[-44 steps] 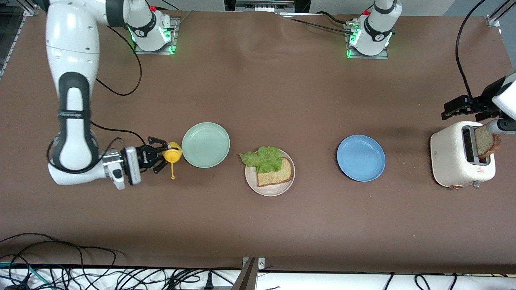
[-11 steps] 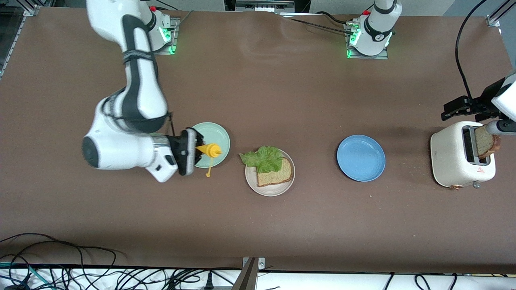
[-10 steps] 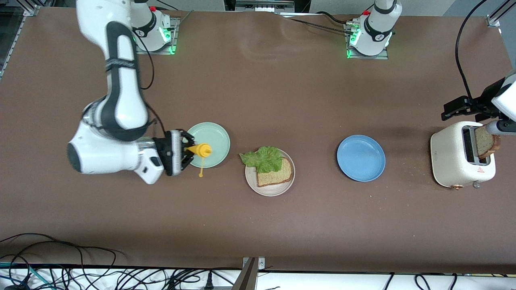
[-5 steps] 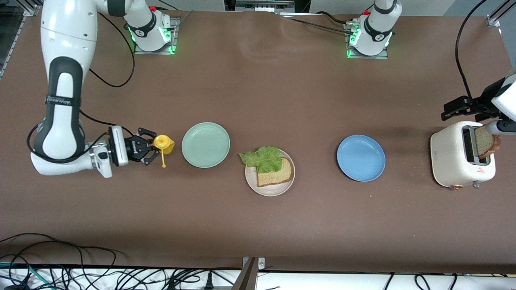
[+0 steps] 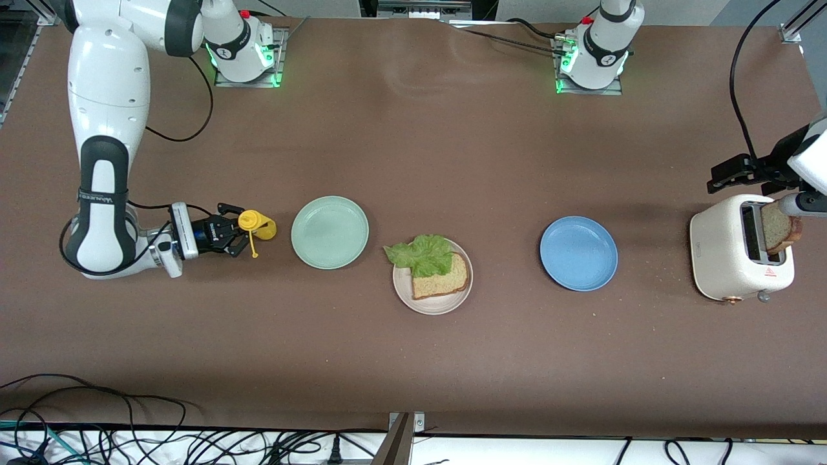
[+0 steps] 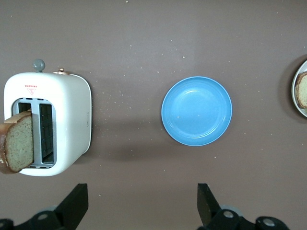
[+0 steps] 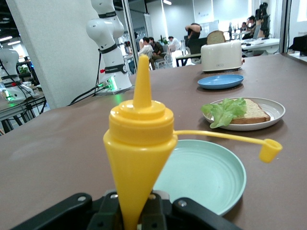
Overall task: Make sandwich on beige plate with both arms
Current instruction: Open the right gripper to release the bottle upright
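Gripping a yellow sauce bottle [image 5: 257, 226] beside the mint plate [image 5: 329, 232], our right gripper [image 5: 240, 230] sits well apart from the beige plate [image 5: 433, 303]; our left gripper [image 6: 139, 211] waits, spread wide, above the toaster [image 5: 720, 248].

Left hand [image 6: 139, 211] cut off by wrist view's edge, only fingertips [image 6: 76, 199] seen. Beige plate [image 6: 294, 96] cropped there. Bread slice [image 5: 778, 228] partly hidden in toaster [image 5: 723, 248].

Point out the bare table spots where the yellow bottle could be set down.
Bare table lies between the mint-green plate and the right hand shut on the yellow bottle, and between the beige plate and the blue plate. It is crowded at the toaster, under the open left hand.
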Robot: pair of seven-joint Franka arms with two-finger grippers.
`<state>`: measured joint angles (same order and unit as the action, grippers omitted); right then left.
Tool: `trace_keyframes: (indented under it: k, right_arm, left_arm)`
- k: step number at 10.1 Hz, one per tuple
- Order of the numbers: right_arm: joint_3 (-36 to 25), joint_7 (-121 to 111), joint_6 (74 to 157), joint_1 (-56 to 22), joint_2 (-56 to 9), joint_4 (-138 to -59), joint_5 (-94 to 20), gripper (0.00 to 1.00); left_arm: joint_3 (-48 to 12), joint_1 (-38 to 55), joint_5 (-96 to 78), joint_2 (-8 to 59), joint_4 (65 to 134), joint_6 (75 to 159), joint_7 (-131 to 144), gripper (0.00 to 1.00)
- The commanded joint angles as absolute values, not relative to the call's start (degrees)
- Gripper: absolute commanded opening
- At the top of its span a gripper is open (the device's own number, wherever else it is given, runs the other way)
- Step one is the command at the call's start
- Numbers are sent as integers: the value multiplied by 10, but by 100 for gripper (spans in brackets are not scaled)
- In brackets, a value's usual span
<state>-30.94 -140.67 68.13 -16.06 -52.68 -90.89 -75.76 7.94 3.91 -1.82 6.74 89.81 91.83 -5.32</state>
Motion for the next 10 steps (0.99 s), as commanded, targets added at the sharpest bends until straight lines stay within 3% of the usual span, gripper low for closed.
trace_keyframes:
  k: [1, 3, 4, 6, 10]
  right_arm:
    - [-302, -1428, 662, -145, -547, -902, -771, 10]
    - [-302, -1428, 661, -140, -547, -902, -770, 15]
    - [-301, -1428, 663, -137, -551, -903, -770, 23]
    - [-290, -1453, 651, -128, -573, -903, -789, 100]
    - [-280, -1461, 649, -99, -575, -901, -777, 100]
  left_arm:
    - [80, 33, -7, 92, 883, 908, -60, 100]
    - [80, 26, -9, 129, 882, 911, -61, 100]
    - [82, 25, -6, 135, 882, 912, -59, 100]
    - [90, 0, 15, 159, 871, 925, -60, 100]
    - [92, -59, 60, 195, 851, 925, -60, 100]
